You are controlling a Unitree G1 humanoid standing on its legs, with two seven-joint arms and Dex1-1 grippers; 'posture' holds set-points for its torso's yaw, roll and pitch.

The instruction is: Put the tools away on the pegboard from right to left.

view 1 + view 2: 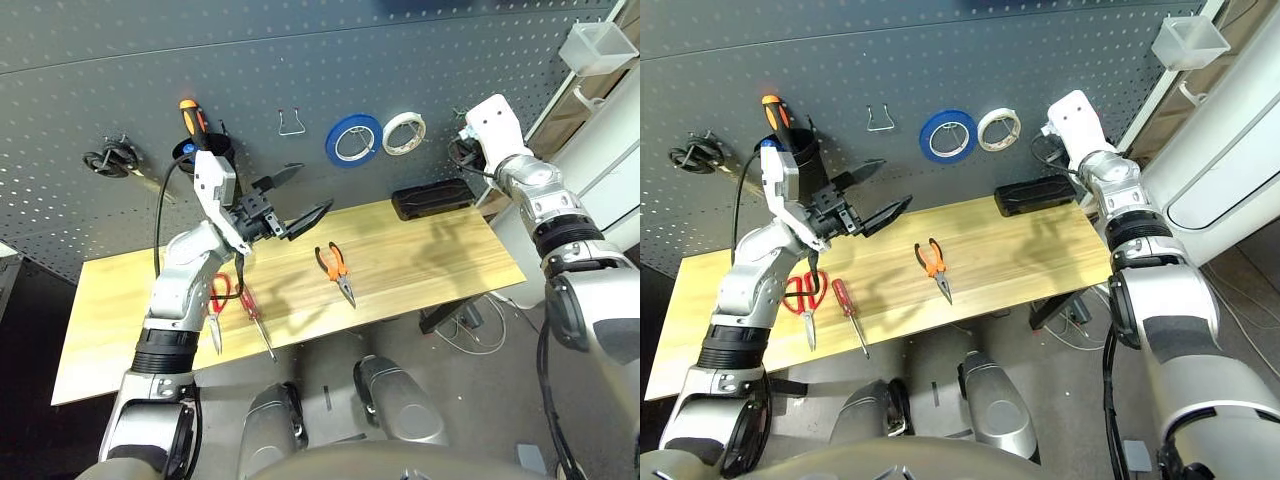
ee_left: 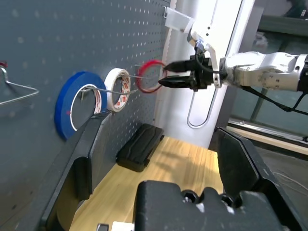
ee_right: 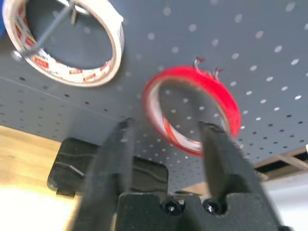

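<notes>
Tools first, in the left and right eye views: orange-handled pliers (image 1: 337, 270) lie on the wooden surface (image 1: 430, 255), forward of the robot's body; a small red-handled screwdriver (image 1: 257, 318) and red-handled scissors (image 1: 808, 300) lie on it farther left, beside the left arm (image 1: 180, 285); the left gripper (image 1: 315, 186) hangs above, its fingers spread and nothing between them; the pegboard (image 1: 270, 85) rises behind, with an empty wire hook (image 1: 291, 123) between a black cup (image 1: 800, 160) and the blue tape roll (image 1: 353, 140); the cup has an orange-and-black handle (image 1: 192, 119) standing out of it, and black-handled scissors (image 1: 700, 153) hang farther left; a white tape roll (image 1: 403, 133) hangs to the right of the blue one; a black case (image 1: 433, 198) rests on the surface below them.

Left wrist view: the left gripper's fingers stand wide apart and hold nothing; the right gripper (image 2: 162, 74) points at the pegboard, its fingertips at the thin red tape ring (image 2: 142, 79), which is near the white roll.

Right wrist view: the right gripper's fingers are apart, with no grip on the ring; the ring is up at a hook (image 3: 207, 69) on the pegboard, beside the white roll; one fingertip overlaps its lower edge, and I cannot tell whether they touch.
</notes>
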